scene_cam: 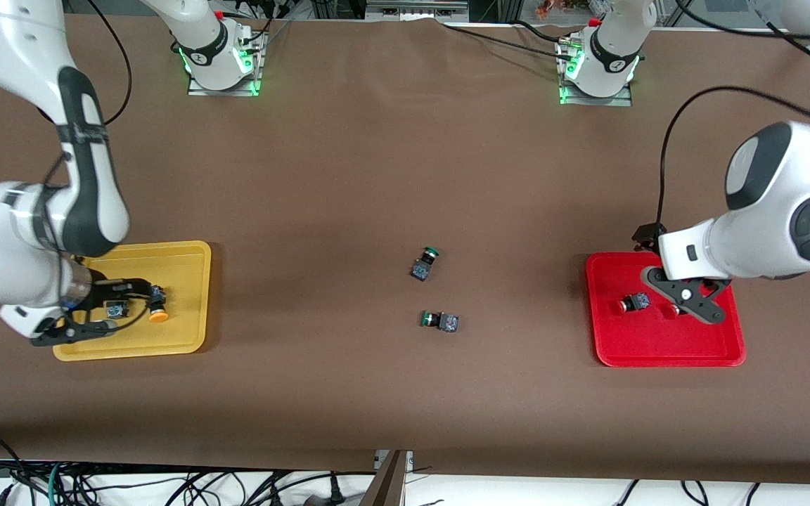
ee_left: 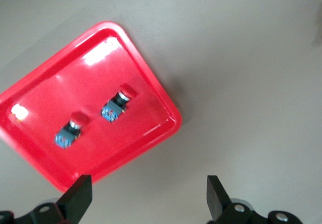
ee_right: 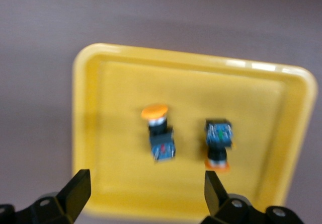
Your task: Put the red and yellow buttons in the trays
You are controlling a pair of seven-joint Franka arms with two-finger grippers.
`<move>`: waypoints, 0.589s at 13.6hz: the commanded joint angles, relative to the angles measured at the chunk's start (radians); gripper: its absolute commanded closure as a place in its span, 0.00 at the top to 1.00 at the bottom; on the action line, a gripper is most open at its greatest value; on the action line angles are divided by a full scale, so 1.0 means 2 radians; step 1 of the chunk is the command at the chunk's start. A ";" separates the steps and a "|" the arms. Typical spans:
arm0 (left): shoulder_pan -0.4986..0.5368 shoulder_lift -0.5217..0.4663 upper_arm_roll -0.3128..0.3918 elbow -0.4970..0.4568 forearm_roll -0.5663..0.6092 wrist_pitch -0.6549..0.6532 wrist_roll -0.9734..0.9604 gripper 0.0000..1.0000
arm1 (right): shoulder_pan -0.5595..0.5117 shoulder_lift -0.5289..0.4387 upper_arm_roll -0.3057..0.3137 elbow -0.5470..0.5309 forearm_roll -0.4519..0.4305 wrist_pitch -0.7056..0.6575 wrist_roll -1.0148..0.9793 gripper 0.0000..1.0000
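Red tray: 2 red buttons in. Yellow tray: 2 yellow buttons in. Left gripper, right gripper over trays, jaws wide, empty. Next: draw back from trays, don't clip buttons.

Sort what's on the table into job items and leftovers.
Job: two red-capped push-button switches in the shallow red plastic tray; two orange-capped switches in the yellow plastic tray.
Leftovers: two green-capped switches mid-table.
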 commanded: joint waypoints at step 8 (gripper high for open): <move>-0.174 -0.181 0.308 -0.081 -0.150 0.043 -0.121 1.00 | 0.007 -0.083 0.017 0.105 -0.014 -0.216 0.093 1.00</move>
